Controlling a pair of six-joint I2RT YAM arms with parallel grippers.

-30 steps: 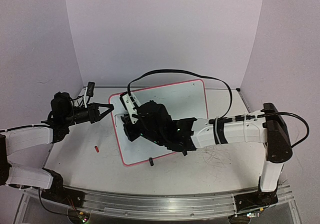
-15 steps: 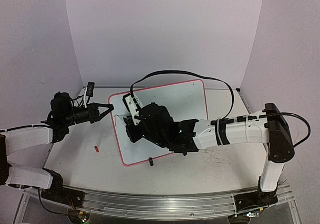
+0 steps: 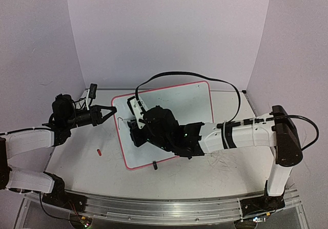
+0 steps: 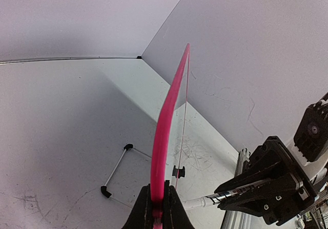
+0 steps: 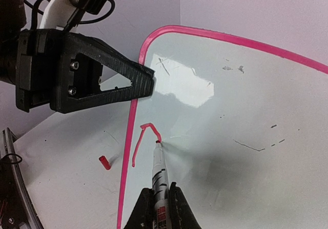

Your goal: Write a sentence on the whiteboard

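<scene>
The whiteboard (image 3: pixel 189 103), glossy white with a pink rim (image 4: pixel 166 121), stands tilted on the table. My left gripper (image 3: pixel 114 109) (image 4: pixel 158 203) is shut on its left rim. My right gripper (image 5: pixel 160 203) is shut on a marker (image 5: pixel 160 172) and sits under the wrist in the top view. The marker tip touches the whiteboard (image 5: pixel 246 137) near its left edge. Of the sentence, one hooked red stroke (image 5: pixel 139 139) shows on the board, ending at the tip. The marker (image 4: pixel 225 195) also shows in the left wrist view.
A red marker cap (image 3: pixel 98 150) (image 5: pixel 104 163) lies on the table left of the board. A black clip foot (image 3: pixel 155 164) (image 4: pixel 178 171) holds the board's near edge. A small wire stand (image 4: pixel 117 170) lies behind the board. A black cable (image 3: pixel 179 76) arcs over it.
The right wrist has shifted slightly right and down the board with the marker. The left arm has stayed still on the rim.
</scene>
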